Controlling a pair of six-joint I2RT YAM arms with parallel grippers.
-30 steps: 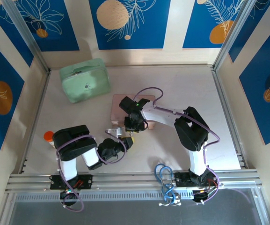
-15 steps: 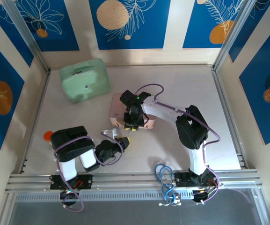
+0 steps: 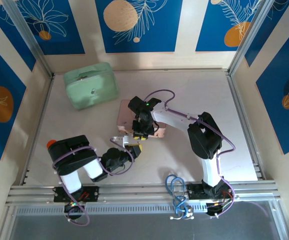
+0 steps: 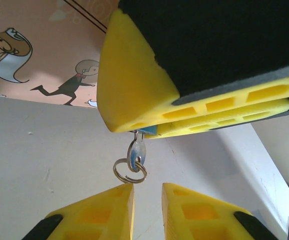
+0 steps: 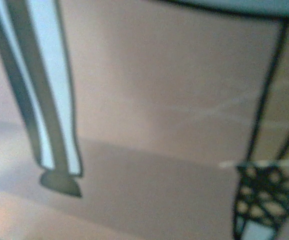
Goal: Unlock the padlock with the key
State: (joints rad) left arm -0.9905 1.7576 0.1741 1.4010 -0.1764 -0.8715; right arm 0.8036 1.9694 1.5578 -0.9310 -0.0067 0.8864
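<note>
From where I stand, the right gripper [image 3: 143, 131] hangs at the near edge of the pink tin [image 3: 125, 114], its yellow fingers pressed together on the padlock [image 4: 151, 131], of which only a sliver of blue peeps out between them. The key [image 4: 136, 148] sticks out roughly level from that sliver towards the near side, seemingly seated in the lock, its ring [image 4: 130, 170] dangling clear of the table [image 4: 44, 150]. The left gripper [image 4: 148, 195] sits just to the near side at about the same height, fingers spread a little and holding nothing, with the ring just beyond and slightly left of the gap. The step, I'd say, is to take the key and turn it. To do that well, the left gripper should shift a touch towards the ring and move level towards the lock until the flat of the key, not the loose ring, lies between the pads. Then it should close firmly and twist about the key's own axis while the right holds the lock steady. Catch only the ring and it will merely swing; pull back from the lock and the key may slip out
</note>
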